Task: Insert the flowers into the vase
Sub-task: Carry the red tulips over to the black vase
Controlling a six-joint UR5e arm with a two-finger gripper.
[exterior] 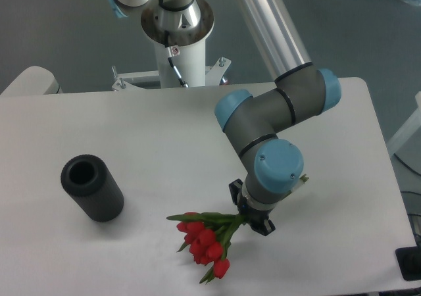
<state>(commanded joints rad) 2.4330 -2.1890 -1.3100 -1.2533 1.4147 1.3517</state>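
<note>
At the near edge of the table (pixel 164 131), the flowers (pixel 202 243) hang in my gripper (pixel 250 216), red buds pointing toward the camera and down-left, green stems running back up into the jaws. The jaws are closed on the stems; I see the two black finger bodies flanking the stem bundle, though the contact itself is partly hidden under the wrist. I cannot tell whether the buds touch the table surface or ride just above it.

The vase (pixel 92 187) stands well apart to the left, its round opening facing up and toward the camera, with nothing in it.

I judge the step in hand to be the carry: the bunch is gripped but not yet at the vase. The next move calls for travel leftward across the table, then a wrist rotation so that the stem ends, not the buds, lead into the opening. The stems protrude a long way behind the jaws, so alignment over the opening must be close.

The arm (pixel 276 112) reaches in from the rear, elbow folded, the blue-capped wrist joint sitting directly above the gripper.
</note>
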